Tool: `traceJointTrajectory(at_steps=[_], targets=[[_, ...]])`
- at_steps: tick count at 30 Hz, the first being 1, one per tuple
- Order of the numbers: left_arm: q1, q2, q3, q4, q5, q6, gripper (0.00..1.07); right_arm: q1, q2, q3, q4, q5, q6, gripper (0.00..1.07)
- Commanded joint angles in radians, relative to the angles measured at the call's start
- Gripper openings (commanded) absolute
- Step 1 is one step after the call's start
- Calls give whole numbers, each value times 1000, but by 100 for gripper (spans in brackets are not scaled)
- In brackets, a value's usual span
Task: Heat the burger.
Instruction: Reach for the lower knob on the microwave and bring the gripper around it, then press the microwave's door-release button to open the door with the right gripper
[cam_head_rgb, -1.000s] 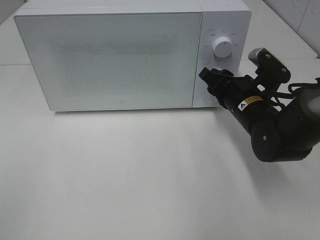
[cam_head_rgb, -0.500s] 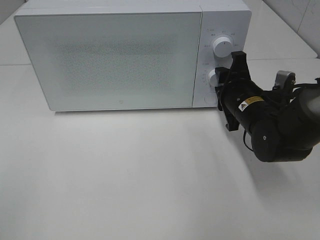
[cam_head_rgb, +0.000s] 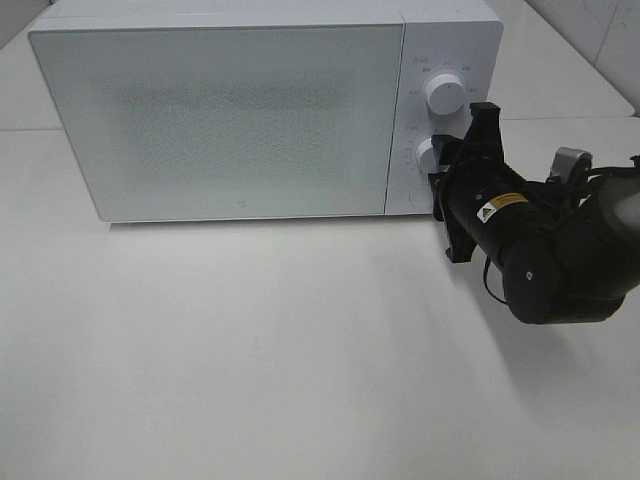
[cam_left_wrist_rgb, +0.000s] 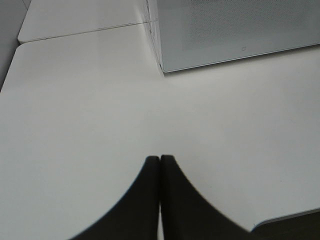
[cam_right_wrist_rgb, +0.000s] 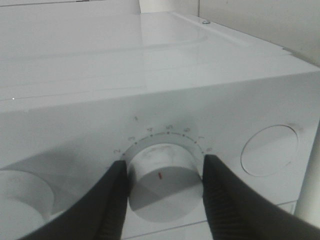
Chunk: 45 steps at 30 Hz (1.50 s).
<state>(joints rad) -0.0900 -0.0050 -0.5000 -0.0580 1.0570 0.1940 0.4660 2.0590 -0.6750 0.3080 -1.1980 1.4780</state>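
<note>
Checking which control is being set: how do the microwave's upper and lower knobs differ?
The upper knob stands free, with nothing touching it; the lower knob is clamped between the fingers of the right pincer. The upper knob shows whole from the high camera, while the lower knob is partly hidden behind that pincer. Both are round, white, ringed with small marks, on the right-hand panel of the microwave.

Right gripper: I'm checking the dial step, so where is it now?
In the exterior high view the right gripper is at the right end of the microwave, its jaws closed on the lower knob, just beneath the upper knob.
</note>
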Motion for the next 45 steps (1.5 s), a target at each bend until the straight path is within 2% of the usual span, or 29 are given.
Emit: traceJointTrajectory(at_steps=[1, 2, 3, 4, 5, 7, 14, 19, 20, 22, 24, 27, 33, 35, 37, 40, 45], targets=[[2, -19, 2, 1, -15, -5, 0, -2, -10, -10, 7, -161, 1, 36], [2, -19, 2, 1, -15, -5, 0, -2, -10, -10, 10, -161, 1, 49], [2, -19, 2, 1, -15, -5, 0, -2, -10, -10, 11, -161, 1, 56], [2, -19, 2, 1, -15, -5, 0, -2, -10, -10, 11, -161, 1, 56], [2, -19, 2, 1, -15, -5, 0, -2, -10, -10, 12, -161, 1, 65], [2, -19, 2, 1, -15, -5, 0, -2, -10, -6, 11, -161, 1, 69], [2, -19, 2, 1, -15, -5, 0, -2, -11, 9, -22, -161, -21, 69], [2, -19, 2, 1, -15, -5, 0, -2, -19, 29, -122, -175, -127, 69], [2, -19, 2, 1, -15, -5, 0, -2, -20, 40, -172, -192, -203, 69], [2, -19, 2, 1, -15, -5, 0, -2, -21, 45, -192, -195, -238, 69], [2, -19, 2, 1, -15, -5, 0, -2, -25, 54, -272, -195, -420, 68], [2, -19, 2, 1, -15, -5, 0, -2, -25, 54, -290, -195, -471, 68], [2, -19, 2, 1, -15, -5, 0, -2, -26, 54, -393, -187, -805, 66], [2, -19, 2, 1, -15, -5, 0, -2, -27, 54, -408, -182, -843, 66], [2, -19, 2, 1, -15, -5, 0, -2, -44, 54, -448, -142, -973, 66], [2, -19, 2, 1, -15, -5, 0, -2, -63, 54, -460, -89, -1045, 66], [2, -19, 2, 1, -15, -5, 0, -2, -162, 52, -474, 137, -1345, 66]])
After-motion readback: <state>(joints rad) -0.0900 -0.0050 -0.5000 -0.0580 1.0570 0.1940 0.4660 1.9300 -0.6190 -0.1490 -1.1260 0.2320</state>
